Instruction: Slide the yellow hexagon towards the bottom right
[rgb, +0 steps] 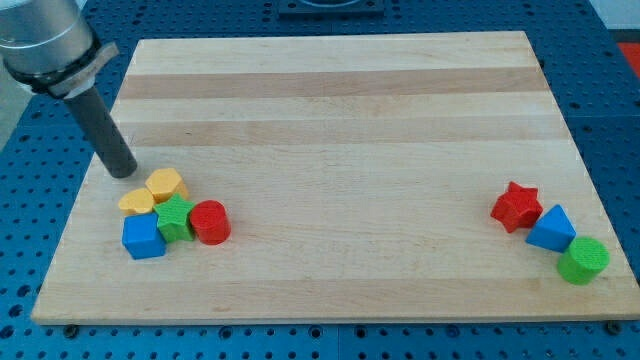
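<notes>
Rod's bare tip (124, 172), holding nothing, lower left of frame, just upper-left of yellow plastic hexagon (166, 184): placed behind it for push toward bottom right.

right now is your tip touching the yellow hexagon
Apart. The camera view shows a strip of bare wood between my tip and the yellow hexagon, which sits to the tip's right.

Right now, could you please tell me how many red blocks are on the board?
2. A red cylinder lies at the right edge of the cluster at the view's bottom left, beside the green star. A red star lies at the view's right, touching the blue block. None appears hidden.
</notes>
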